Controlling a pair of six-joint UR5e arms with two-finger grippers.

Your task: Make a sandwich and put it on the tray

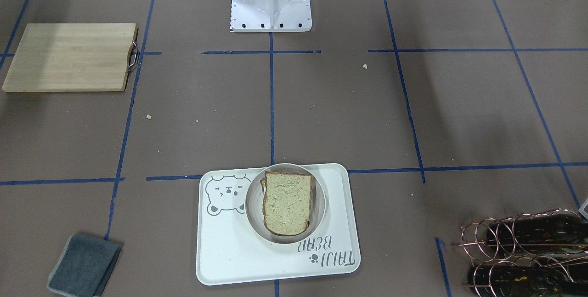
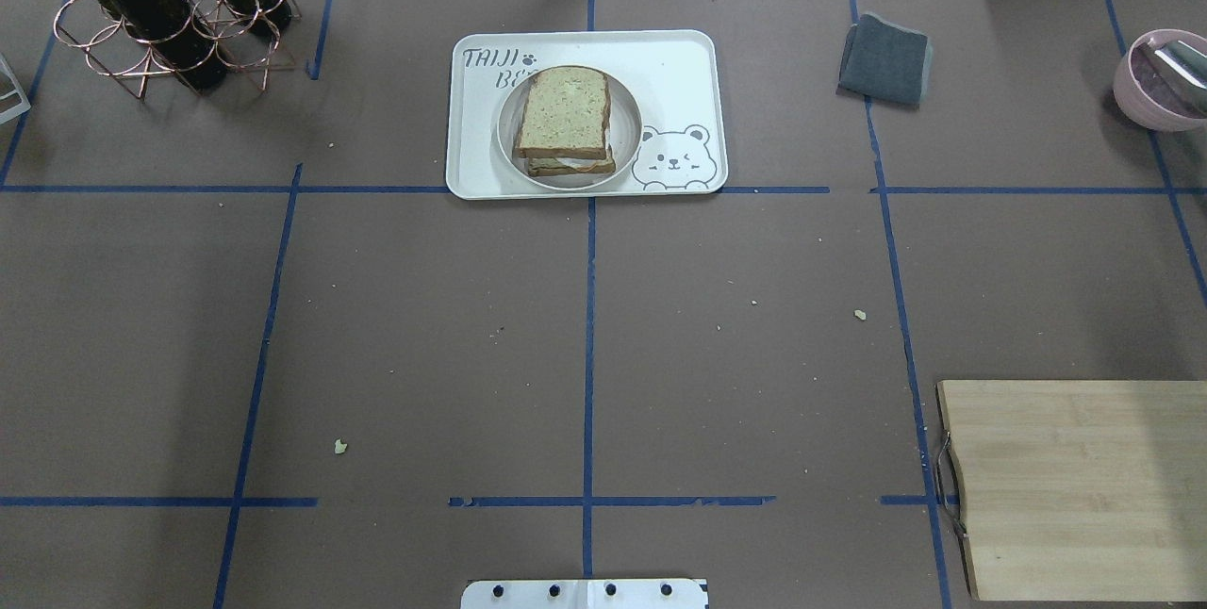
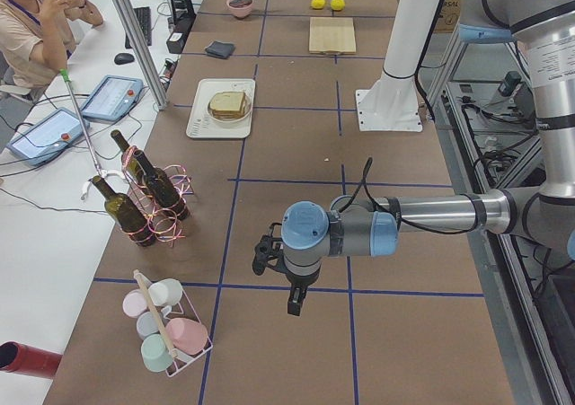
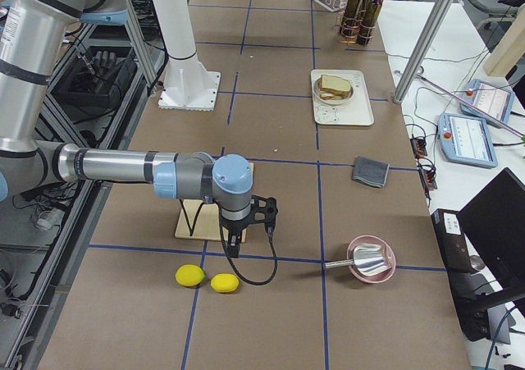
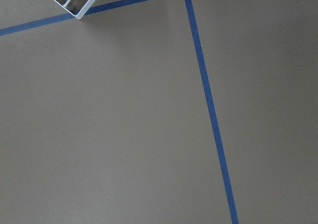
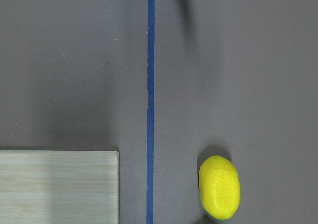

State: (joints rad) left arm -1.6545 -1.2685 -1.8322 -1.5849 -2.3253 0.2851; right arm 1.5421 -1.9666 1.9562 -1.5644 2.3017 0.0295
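The left arm (image 3: 431,212), centre right of the side view, is a silver tube with pale blue joint caps and a black cable (image 3: 364,182). The left gripper (image 3: 293,303) is black. The white base (image 1: 271,2) shows four dark screws.

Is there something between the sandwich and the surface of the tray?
Yes. The sandwich lies in a round dish, and that dish stands on the tray, so the sandwich does not touch the tray itself. Nothing else visible is between them.

cream tray (image 1: 239,260) with grey bear drawing; brown-crusted pale sandwich (image 1: 288,202); yellow lemon (image 6: 219,186)
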